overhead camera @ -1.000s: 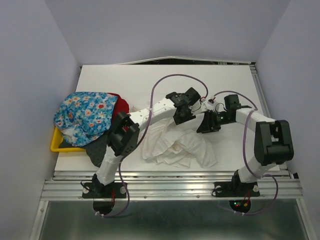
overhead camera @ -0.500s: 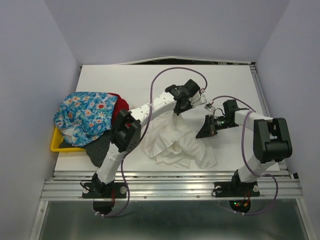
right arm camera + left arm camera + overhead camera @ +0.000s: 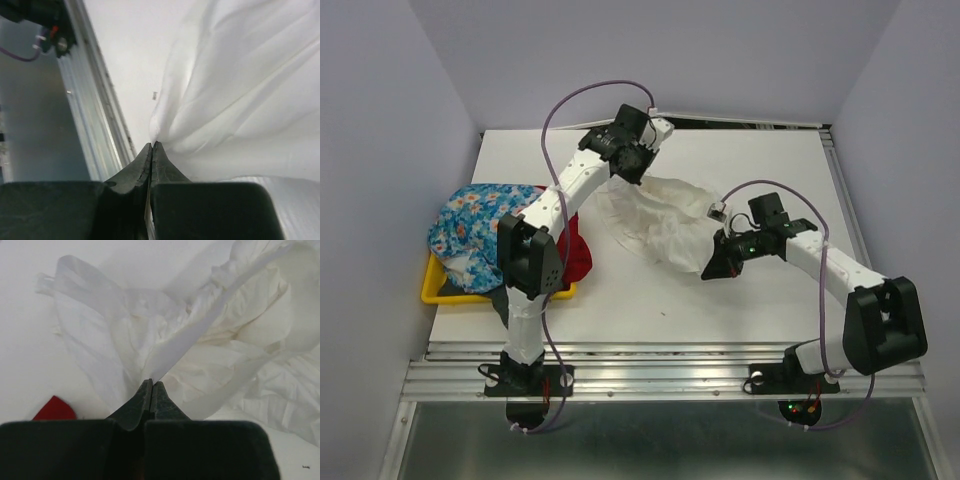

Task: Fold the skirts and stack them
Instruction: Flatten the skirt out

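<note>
The thin white skirt (image 3: 660, 220) hangs stretched between my two grippers over the middle of the table. My left gripper (image 3: 640, 172) is at the back and is shut on one edge of the skirt (image 3: 200, 335), which fans out crumpled beyond the jaws (image 3: 151, 383). My right gripper (image 3: 712, 268) is nearer the front and is shut on the opposite edge (image 3: 235, 90), pinched at the fingertips (image 3: 152, 144). The blue flower-print skirt (image 3: 480, 228) is heaped at the left, with the red skirt (image 3: 578, 250) beside it. A dark grey piece (image 3: 500, 295) shows under the heap.
A yellow tray (image 3: 433, 290) sits under the heap at the table's left edge. The metal rail (image 3: 660, 360) runs along the near edge and appears in the right wrist view (image 3: 95, 125). A corner of red cloth (image 3: 55, 409) lies below the left gripper.
Both grippers have shut on the white skirt. The left arm has swung back and to the left with its edge. The skirt has gone from a crumpled pile near the front to being stretched out.
</note>
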You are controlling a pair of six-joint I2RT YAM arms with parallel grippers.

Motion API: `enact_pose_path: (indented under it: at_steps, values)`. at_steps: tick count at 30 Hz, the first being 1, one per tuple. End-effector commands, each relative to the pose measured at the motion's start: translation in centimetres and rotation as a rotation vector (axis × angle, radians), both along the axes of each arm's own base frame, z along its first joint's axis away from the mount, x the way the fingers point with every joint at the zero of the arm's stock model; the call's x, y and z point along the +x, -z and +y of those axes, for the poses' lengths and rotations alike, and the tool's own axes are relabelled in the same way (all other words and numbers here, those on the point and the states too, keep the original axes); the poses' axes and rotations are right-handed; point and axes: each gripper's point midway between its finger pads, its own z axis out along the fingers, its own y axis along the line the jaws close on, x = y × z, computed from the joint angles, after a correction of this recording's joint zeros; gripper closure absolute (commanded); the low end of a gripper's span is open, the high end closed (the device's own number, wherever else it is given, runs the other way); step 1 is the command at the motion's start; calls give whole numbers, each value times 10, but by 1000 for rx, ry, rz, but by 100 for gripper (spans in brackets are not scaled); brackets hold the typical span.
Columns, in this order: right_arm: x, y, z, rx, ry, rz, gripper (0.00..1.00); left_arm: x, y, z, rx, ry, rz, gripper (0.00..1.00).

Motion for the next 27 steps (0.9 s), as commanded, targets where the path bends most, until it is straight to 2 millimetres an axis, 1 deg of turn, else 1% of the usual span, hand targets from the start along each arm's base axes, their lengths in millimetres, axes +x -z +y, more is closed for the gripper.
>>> enact_pose_path:
  at_steps: [1, 2, 3, 4, 5, 6, 7, 8, 9, 11, 12, 14, 15, 16, 17, 18, 19, 20, 22, 23, 25, 26, 27]
  values:
    - [24, 13, -18, -197, -15, -183, 99, -41, 25, -8, -116, 56, 167, 100]
    - [24, 17, -23, -231, -30, -190, 99, -47, 38, -7, -123, 67, 197, 100]
    - [23, 19, -27, -256, -52, -204, 93, -48, 35, -4, -136, 62, 189, 100]
    - [17, 20, -31, -283, -43, -158, 88, -49, 38, -2, -137, 62, 195, 100]
    - [25, 20, -38, -336, -14, -181, 84, -51, 41, 1, -144, 67, 207, 100]
    - [28, 19, -39, -348, 1, -187, 81, -52, 43, 2, -146, 69, 211, 100]
    - [36, 16, -41, -345, 52, -178, 80, -53, 44, 2, -151, 73, 215, 100]
    - [44, 10, -39, -334, 80, -188, 80, -55, 46, 3, -157, 83, 224, 100]
    - [55, 6, -41, -330, 126, -184, 80, -55, 44, 4, -161, 85, 217, 100]
    - [89, -10, -42, -288, 256, -152, 79, -58, 44, 5, -160, 93, 206, 100]
    - [103, -16, -44, -274, 286, -161, 78, -58, 43, 5, -162, 95, 202, 100]
    - [121, -27, -43, -239, 330, -137, 70, -60, 41, 7, -163, 101, 191, 96]
    - [140, -35, -42, -219, 393, -117, 66, -61, 39, 8, -163, 105, 179, 95]
    - [150, -38, -41, -213, 424, -112, 65, -63, 39, 10, -160, 101, 179, 95]
    - [161, -43, -39, -198, 451, -113, 61, -64, 36, 11, -163, 104, 166, 94]
    - [167, -41, -38, -191, 471, -104, 60, -64, 36, 12, -161, 105, 159, 93]
    - [182, -40, -35, -163, 542, -66, 60, -62, 33, 12, -164, 101, 145, 91]
    - [190, -37, -34, -151, 563, -51, 52, -62, 32, 13, -164, 99, 141, 90]
    - [201, -31, -31, -137, 605, 3, 52, -61, 31, 13, -163, 100, 137, 89]
    - [210, -24, -28, -135, 608, 31, 51, -60, 31, 13, -161, 96, 132, 88]
    - [216, -15, -26, -136, 622, 76, 51, -60, 31, 14, -161, 99, 128, 88]
    - [220, -5, -24, -139, 619, 104, 50, -59, 32, 14, -158, 96, 125, 87]
    - [221, 0, -23, -143, 623, 119, 49, -58, 31, 13, -160, 96, 122, 86]
